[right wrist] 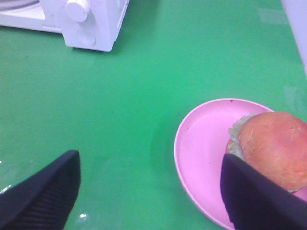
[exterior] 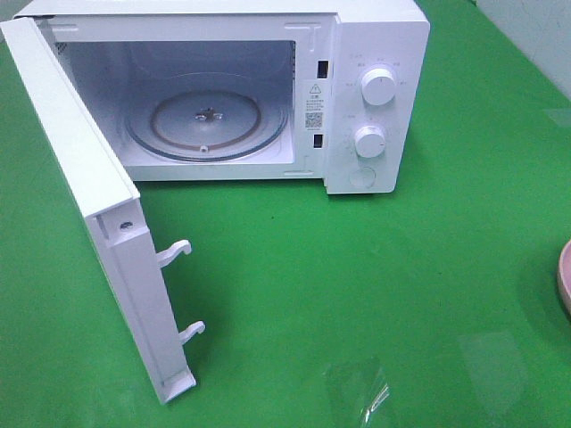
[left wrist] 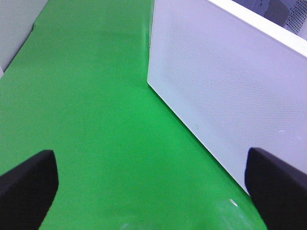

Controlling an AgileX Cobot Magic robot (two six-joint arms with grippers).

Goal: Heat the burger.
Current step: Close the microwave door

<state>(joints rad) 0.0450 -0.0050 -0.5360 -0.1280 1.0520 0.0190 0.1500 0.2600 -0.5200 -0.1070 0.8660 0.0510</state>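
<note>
1. Exterior high view: microwave (exterior: 375,53) at the back of the green table (exterior: 375,294), door (exterior: 85,196) swung fully out toward the left, cavity bare with the glass turntable (exterior: 210,120) exposed. Ready for loading, so likely past the door-opening step.
2. Same view: only a sliver of the plate (exterior: 564,281) at the right edge, well apart from the microwave (no arm visible here at all).
3. Right wrist view: plate (right wrist: 206,143) on the table, burger (right wrist: 276,148) sitting on it toward the far side from the microwave corner (right wrist: 88,24). Bun top and a fringe of lettuce visible; rest cut off by the frame and a finger.
4. Right gripper (right wrist: 151,191) spread wide, nothing between the fingers; one finger (right wrist: 254,196) in front of the plate's near rim, the other over bare table. Contact with the plate: cannot tell.
5. Left gripper (left wrist: 153,184) also spread wide and empty, hovering over the table beside the door's outer face (left wrist: 230,86).
6. Step in hand, as a judgement: right-arm approach to pick up the plate with the burger.
7. Next move calls for: shifting toward the plate, lowering to the rim, closing on it, lifting level (burger loose on top, apt to slide if tilted), then carrying across to the turntable.
</note>
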